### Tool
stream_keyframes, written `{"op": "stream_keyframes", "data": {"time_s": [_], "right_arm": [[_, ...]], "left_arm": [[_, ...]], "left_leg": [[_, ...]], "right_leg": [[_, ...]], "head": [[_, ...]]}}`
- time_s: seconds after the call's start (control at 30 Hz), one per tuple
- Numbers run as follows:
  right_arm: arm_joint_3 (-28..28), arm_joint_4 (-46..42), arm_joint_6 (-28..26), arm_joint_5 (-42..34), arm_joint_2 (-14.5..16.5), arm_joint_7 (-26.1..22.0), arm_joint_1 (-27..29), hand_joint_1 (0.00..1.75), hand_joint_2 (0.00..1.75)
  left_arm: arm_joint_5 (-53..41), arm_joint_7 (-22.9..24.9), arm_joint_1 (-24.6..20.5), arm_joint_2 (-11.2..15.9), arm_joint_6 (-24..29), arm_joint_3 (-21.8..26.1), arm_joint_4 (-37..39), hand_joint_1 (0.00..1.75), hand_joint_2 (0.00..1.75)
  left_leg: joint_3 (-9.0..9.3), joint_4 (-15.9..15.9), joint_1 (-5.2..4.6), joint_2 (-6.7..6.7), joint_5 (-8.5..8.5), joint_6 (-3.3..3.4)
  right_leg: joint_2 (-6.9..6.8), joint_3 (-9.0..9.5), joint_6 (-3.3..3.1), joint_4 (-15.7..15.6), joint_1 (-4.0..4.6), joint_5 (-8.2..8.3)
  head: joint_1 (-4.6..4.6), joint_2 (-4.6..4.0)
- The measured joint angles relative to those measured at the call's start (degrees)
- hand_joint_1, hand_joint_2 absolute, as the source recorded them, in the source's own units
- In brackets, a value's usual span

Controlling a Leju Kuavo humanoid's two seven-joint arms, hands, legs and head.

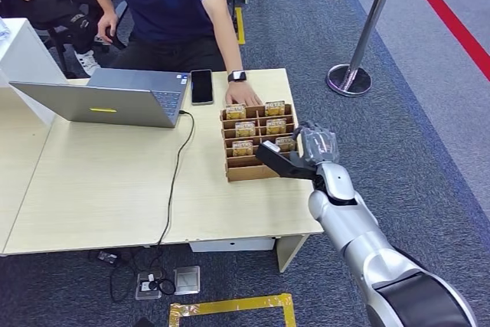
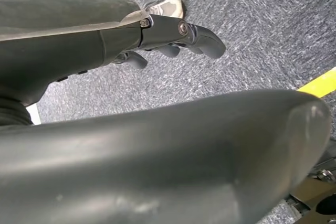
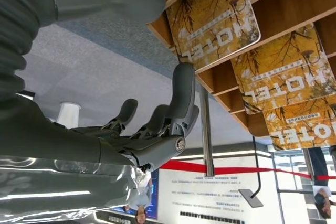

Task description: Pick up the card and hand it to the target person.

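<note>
Plainly, the card [image 1: 285, 143] nearest the right hand [image 1: 289, 157] stands upright in a slot of the cardboard rack [image 1: 246, 170], on the rack's right side toward its near end, with more cards of the same yellow print in the rows behind and beside it. The right wrist view shows that nearest card [image 3: 213, 17] just off the fingertips [image 3: 183, 85], with no finger clearly on it. The fingers are apart and hold nothing, the thumb reaching over the rack's near right corner.

The main risk, as I judge it, is a grasp that catches the cardboard divider along with the card, or pinches two neighbouring cards, since they stand close together in narrow slots. A pull made at an angle could drag or tip the light rack, which sits near the tabletop's right edge, and spill cards toward the floor. A thin glossy card may also slip from a shallow pinch on the way up.

A person's hand [image 1: 243, 96] rests on the tabletop [image 1: 104, 181] touching the rack's far side, so a lunge forward could bump it. A phone [image 1: 201, 86] and a laptop [image 1: 109, 101] lie along the far edge, well clear.

The left hand [image 2: 174, 38] hangs over the carpet with fingers loosely curled, gripping nothing.
</note>
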Motion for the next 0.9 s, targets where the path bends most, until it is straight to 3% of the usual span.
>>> {"op": "stream_keyframes", "data": {"time_s": [0.53,0.9], "right_arm": [[-1.12,1.34,-2.91,-0.75,0.01,-0.69,-0.44,0.46,1.75],[-3.5,-11.97,-2.78,0.42,-1.01,-0.62,3.74,0.44,1.75]], "left_arm": [[-0.02,-0.3,-0.1,-0.01,-0.39,-0.02,0.0,0.0,0.0],[-0.03,-0.45,0.0,0.0,-0.02,-0.02,0.01,0.0,0.0]], "left_leg": [[0.01,0.01,0.0,0.0,0.0,0.0],[0.0,0.0,0.0,0.0,0.0,0.0]], "right_leg": [[0.0,0.0,0.0,0.0,0.0,0.0],[0.0,-0.01,0.0,0.0,0.0,0.0]], "head": [[0.0,0.0],[-0.01,0.0]]}}
